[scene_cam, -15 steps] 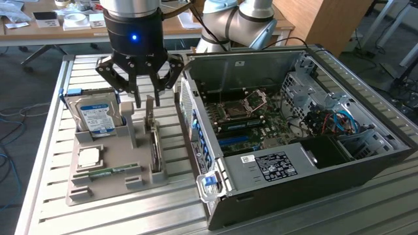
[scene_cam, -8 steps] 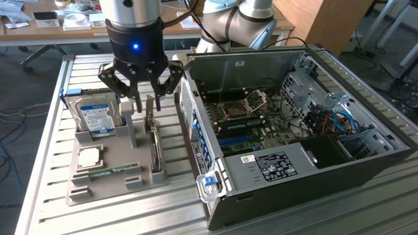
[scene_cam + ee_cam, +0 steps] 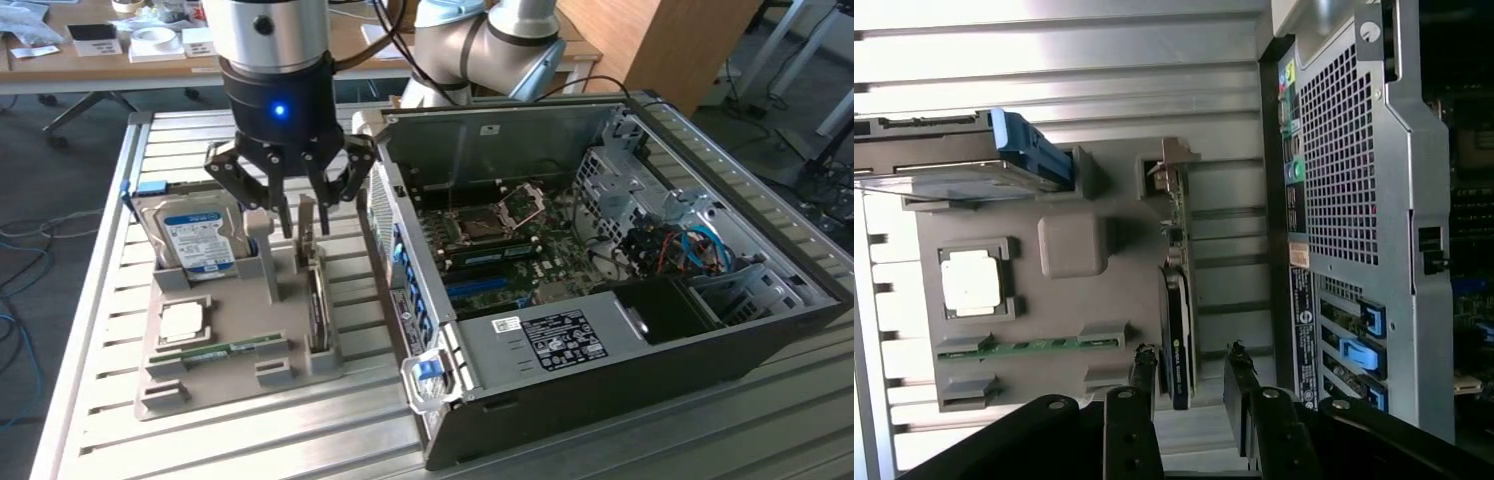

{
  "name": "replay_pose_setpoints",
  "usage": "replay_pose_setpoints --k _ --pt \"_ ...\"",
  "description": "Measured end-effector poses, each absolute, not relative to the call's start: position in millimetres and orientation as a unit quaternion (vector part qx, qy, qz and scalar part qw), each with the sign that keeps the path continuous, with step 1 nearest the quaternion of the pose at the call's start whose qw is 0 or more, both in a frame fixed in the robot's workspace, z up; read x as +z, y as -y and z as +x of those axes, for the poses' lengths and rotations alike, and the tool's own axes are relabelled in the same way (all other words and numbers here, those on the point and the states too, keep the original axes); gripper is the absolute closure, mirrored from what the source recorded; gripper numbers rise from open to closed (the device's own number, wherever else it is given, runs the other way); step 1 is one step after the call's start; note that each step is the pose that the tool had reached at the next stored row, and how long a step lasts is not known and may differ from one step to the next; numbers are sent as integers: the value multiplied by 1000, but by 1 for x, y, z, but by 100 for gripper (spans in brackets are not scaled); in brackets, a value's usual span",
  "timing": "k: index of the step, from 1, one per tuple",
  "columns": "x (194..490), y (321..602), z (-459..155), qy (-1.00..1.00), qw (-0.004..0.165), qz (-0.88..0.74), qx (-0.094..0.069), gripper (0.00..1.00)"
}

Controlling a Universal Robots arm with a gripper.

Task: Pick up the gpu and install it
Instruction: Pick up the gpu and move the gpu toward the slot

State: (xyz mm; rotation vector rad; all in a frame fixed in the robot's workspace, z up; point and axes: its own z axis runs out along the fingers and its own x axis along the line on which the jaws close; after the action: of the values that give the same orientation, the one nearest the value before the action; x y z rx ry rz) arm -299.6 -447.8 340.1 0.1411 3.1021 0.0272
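The gpu (image 3: 315, 300) stands on edge in a slot of the grey holder tray (image 3: 227, 385), lying lengthwise below my gripper (image 3: 296, 200). The gripper hangs above the card, jaws open and empty. In the wrist view the gpu (image 3: 1176, 300) is a thin dark strip. Its near end lies between my two fingertips (image 3: 1144, 372) without touching them, and the gripper (image 3: 1191, 378) straddles it from above.
The tray also holds a hard drive (image 3: 200, 240), a CPU (image 3: 183, 322), a memory stick (image 3: 220, 350) and a tall grey post (image 3: 267, 265) beside the gpu. The open computer case (image 3: 747, 330) lies close at the exterior view's right, motherboard (image 3: 501, 240) exposed.
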Motion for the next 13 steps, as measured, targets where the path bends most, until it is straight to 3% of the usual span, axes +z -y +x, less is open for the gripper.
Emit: replay_pose_setpoints --k 13 --pt "316 448 -300 -999 20 45 9 58"
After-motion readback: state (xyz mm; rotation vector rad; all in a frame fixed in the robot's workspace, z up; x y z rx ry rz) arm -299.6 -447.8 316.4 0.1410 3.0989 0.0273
